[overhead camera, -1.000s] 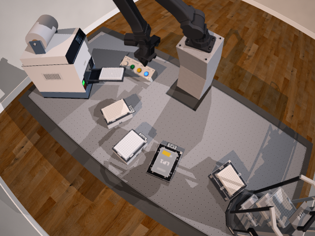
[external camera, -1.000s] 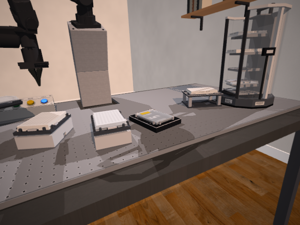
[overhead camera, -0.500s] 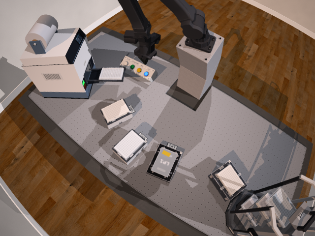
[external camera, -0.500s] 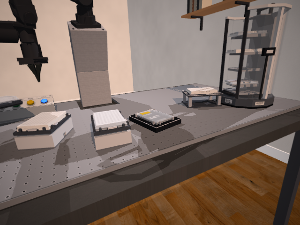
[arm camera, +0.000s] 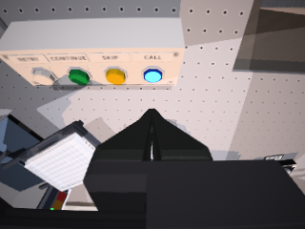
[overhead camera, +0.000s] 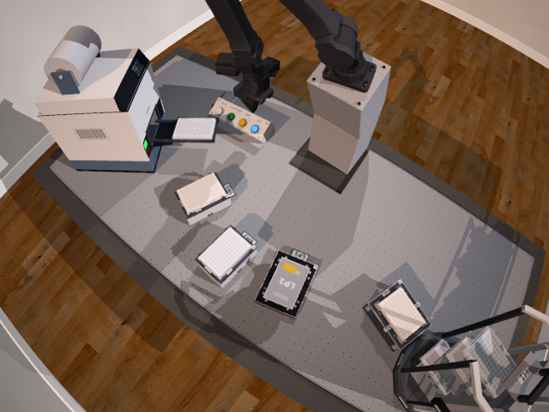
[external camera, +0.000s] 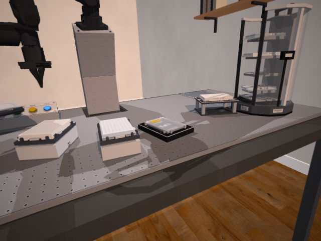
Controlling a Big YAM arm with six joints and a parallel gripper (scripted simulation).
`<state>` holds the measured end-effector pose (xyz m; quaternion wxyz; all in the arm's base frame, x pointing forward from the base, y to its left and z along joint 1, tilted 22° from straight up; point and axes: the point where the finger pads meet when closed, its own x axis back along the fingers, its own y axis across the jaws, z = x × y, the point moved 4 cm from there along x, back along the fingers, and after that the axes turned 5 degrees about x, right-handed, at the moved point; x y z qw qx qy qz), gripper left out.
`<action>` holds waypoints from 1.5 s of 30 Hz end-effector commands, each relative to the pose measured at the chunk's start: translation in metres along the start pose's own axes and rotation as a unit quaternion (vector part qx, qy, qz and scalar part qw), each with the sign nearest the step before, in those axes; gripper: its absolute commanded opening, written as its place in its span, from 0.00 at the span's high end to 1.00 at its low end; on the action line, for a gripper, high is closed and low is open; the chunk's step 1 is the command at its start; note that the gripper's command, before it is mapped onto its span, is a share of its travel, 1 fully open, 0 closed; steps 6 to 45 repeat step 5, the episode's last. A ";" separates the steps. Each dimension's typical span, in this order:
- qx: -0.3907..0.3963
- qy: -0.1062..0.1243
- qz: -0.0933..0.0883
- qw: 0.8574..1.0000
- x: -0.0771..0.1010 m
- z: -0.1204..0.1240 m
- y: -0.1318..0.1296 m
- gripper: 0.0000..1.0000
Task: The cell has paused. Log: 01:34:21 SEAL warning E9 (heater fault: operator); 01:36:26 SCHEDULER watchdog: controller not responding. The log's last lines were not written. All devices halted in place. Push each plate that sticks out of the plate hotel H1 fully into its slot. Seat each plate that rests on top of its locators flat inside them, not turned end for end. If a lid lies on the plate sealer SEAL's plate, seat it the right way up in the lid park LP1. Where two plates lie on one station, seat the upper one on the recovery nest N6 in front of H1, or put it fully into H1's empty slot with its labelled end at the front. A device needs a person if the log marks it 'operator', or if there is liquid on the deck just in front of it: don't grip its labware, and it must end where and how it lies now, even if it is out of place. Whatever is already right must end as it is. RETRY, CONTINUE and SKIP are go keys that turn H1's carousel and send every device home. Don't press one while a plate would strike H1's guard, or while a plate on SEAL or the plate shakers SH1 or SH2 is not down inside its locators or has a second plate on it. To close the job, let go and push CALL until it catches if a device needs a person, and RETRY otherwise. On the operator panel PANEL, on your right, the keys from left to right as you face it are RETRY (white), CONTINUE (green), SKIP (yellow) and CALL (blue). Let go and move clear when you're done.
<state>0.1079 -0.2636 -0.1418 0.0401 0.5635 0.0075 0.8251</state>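
Observation:
My gripper [overhead camera: 255,105] [external camera: 40,83] [arm camera: 152,114] is shut and empty. It hangs a little above the operator panel PANEL [overhead camera: 262,134] [external camera: 38,114] [arm camera: 95,35], on the CALL side. The keys run white RETRY [arm camera: 43,74], green CONTINUE [arm camera: 78,76], yellow SKIP [arm camera: 115,75] and blue CALL [overhead camera: 255,129] [external camera: 46,108] [arm camera: 152,75]. A white plate [overhead camera: 194,128] [arm camera: 62,159] lies on the tray of the sealer SEAL [overhead camera: 101,119]. A lid [overhead camera: 286,283] [external camera: 165,125] with a yellow mark lies in the lid park LP1 [external camera: 178,135].
Two shakers [external camera: 43,151] [external camera: 120,150] each carry a plate [overhead camera: 202,192] [overhead camera: 226,253]. The nest N6 [overhead camera: 376,323] [external camera: 202,109] holds a plate [overhead camera: 401,312] [external camera: 216,97] in front of the hotel H1 [overhead camera: 465,363] [external camera: 264,65]. The arm's pedestal [overhead camera: 346,119] stands right of the panel.

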 end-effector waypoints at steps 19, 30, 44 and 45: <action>0.001 0.000 0.002 1.000 0.001 0.000 -0.002 1.00; 0.001 0.000 0.002 1.000 0.001 0.000 -0.002 1.00; 0.001 0.000 0.002 1.000 0.001 0.000 -0.002 1.00; 0.001 0.000 0.002 1.000 0.001 0.000 -0.002 1.00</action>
